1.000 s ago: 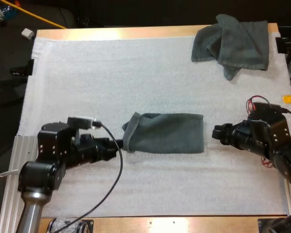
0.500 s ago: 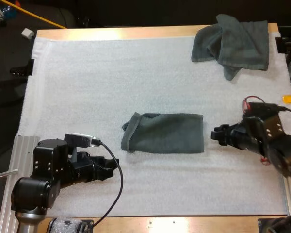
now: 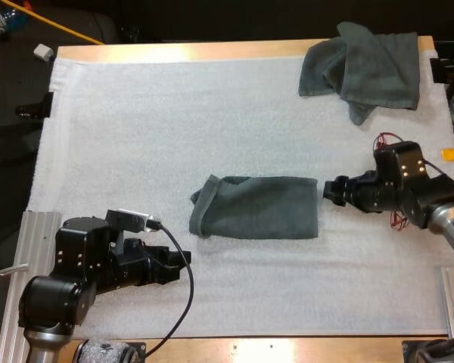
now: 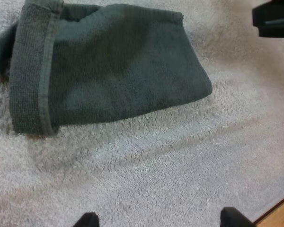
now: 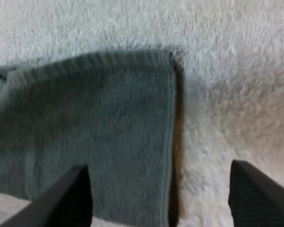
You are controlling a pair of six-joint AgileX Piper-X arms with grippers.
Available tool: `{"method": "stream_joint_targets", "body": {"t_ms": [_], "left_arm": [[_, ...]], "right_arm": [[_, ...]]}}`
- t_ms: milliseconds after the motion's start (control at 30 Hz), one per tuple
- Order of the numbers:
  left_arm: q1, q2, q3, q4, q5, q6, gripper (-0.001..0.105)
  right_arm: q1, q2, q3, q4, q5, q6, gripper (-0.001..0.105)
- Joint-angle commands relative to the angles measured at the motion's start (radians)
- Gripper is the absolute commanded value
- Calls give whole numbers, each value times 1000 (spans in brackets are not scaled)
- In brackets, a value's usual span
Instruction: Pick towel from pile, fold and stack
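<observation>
The left gripper [image 3: 183, 265] and the right gripper [image 3: 329, 190] both hover well above the mat, pointing inward, fingers spread apart.

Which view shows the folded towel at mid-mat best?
The high view: the whole folded towel shows, every edge clear. The left wrist view has most of it, including the bunched hemmed end. The right wrist view has its opposite end, at the open right pincer.

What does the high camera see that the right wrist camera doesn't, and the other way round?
The high view adds the crumpled towel at the far right, the left gripper and the right gripper. The right wrist view adds a close look at the folded towel's hem, with its own fingers standing apart. Both share the folded towel and the white mat.
</observation>
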Motion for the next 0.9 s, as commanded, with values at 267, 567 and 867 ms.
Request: {"method": "stream_joint_targets", "body": {"t_ms": [267, 567, 867], "left_arm": [[3, -5, -6, 14, -16, 9, 52], [-1, -4, -6, 11, -14, 6, 52], [-5, 0, -5, 11, -10, 1, 51]], "right_arm": [[-37, 193, -6, -117, -203, 0, 60], [-21, 264, -6, -155, -213, 26, 59], [26, 337, -10, -189, -218, 83, 58]]}}
